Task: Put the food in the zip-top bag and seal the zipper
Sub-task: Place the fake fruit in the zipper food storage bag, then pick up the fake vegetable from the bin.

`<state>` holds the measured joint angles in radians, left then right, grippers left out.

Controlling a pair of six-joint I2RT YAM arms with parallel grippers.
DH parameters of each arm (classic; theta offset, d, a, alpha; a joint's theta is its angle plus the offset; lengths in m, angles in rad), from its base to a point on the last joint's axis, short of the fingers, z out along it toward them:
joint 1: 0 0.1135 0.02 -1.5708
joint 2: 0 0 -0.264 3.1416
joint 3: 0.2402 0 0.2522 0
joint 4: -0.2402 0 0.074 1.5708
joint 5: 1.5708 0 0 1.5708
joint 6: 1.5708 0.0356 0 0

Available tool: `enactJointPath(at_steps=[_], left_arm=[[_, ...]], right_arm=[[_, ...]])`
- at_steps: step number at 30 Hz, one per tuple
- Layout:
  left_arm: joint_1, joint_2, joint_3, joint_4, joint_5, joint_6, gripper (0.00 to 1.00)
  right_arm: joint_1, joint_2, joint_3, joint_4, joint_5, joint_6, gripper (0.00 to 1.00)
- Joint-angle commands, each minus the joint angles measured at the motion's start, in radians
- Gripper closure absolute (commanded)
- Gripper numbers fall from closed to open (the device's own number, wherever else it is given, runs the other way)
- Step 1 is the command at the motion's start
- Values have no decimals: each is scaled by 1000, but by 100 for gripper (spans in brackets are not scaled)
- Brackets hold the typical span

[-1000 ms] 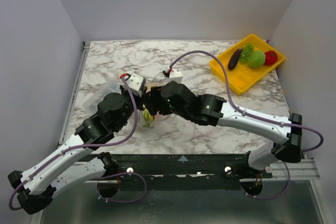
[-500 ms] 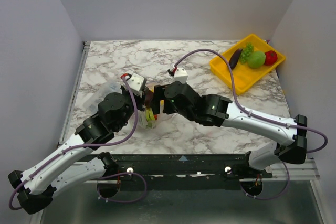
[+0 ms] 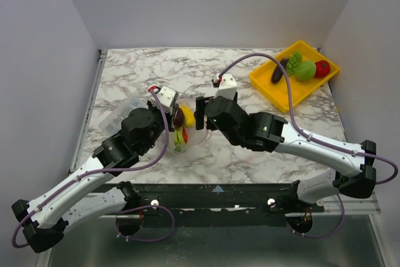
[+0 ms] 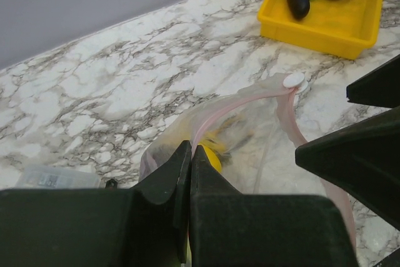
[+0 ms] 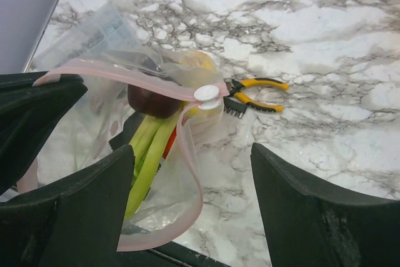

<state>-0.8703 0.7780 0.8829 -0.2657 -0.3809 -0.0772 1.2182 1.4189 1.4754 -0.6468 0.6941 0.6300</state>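
The zip-top bag (image 3: pixel 181 137) hangs upright at the table's middle. My left gripper (image 4: pixel 190 149) is shut on the bag's pink zipper (image 4: pixel 232 102) edge, whose white slider (image 5: pixel 207 94) sits at the far end. Inside the bag are a yellow lemon (image 3: pixel 187 115), a dark eggplant-coloured piece (image 5: pixel 153 99) and a green stalk (image 5: pixel 147 151). My right gripper (image 5: pixel 190 217) stands open just right of the bag, with the loose mouth edge drooping between its fingers, unclamped. More food lies in the yellow tray (image 3: pixel 289 90): an eggplant (image 3: pixel 275 71), green grapes (image 3: pixel 294 62), a green fruit (image 3: pixel 305 70) and a red one (image 3: pixel 322 68).
Yellow-handled pliers (image 5: pixel 256 95) lie on the marble beyond the bag. A small clear plastic box (image 5: pixel 103 26) sits to the bag's left near the table's left edge. Grey walls close in the table on three sides.
My right gripper has drawn back to the right, away from the bag's mouth, and opened. The lemon and dark piece now show inside the bag. The left gripper keeps its hold.
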Motion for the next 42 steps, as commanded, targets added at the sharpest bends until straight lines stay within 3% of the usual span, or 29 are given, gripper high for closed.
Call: enactJointPath(at_steps=[1,7,11,15,26,27,29,30,35,39,42], left_arm=[[2,2,35,6,18,-13,100],[2,12,42,0,26,-14,100],[2,13,42,-1,25,-14,100],[2,16,42,-5,24,-13,100],[2,15,45,-6,26,-13,100],[2,16,45,-7,27,-13,100],[3,18,47,-10,30,-13,100],[2,19,47,-10,29,-13,100],[2,19,45,-10,19,-12,100],[2,17,48,-12,27,-16,100],[2,18,45,-9,14,-11,100]], right_arm=[[6,-67,-8,-5,86,-21,24],[5,-108,-149,44,48,30,30],[4,-88,-199,91,-40,57,54],[4,-15,-160,74,-121,68,67],[3,-72,-179,27,-105,95,68],[4,-79,-182,22,-98,91,73],[4,-88,-184,19,-96,88,98],[4,-93,-182,23,-108,89,100],[4,-124,-185,105,-241,74,100],[4,-160,-183,94,-218,87,100],[4,-153,-121,-8,-187,79,76]])
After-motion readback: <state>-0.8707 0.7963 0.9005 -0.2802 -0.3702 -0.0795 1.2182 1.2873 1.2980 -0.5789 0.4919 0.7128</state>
